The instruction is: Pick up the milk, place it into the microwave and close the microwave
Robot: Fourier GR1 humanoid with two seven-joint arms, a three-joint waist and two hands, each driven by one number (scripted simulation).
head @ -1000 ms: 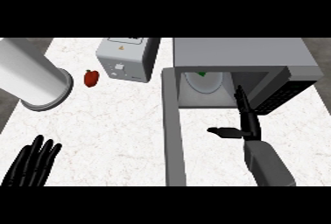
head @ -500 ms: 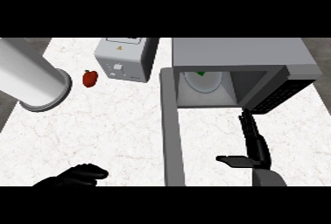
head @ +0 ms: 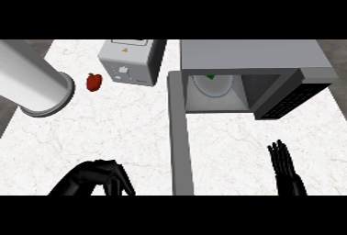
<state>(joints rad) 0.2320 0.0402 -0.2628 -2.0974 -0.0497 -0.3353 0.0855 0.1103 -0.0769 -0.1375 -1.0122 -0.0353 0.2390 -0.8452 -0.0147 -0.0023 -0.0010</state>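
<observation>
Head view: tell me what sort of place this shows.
Most likely a kitchen counter: a white marbled stone worktop carries a boxy grey microwave with its door open, a silver slotted toaster and a small red pepper.

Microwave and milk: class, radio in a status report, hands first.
Left hand curled, empty; right hand open, low right. White, green-marked item inside microwave, likely milk. Door open; nothing seen blocking it.

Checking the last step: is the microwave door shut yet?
No: the microwave has its door swung out toward the viewer, so its inside shows, with a white item in it.
</observation>
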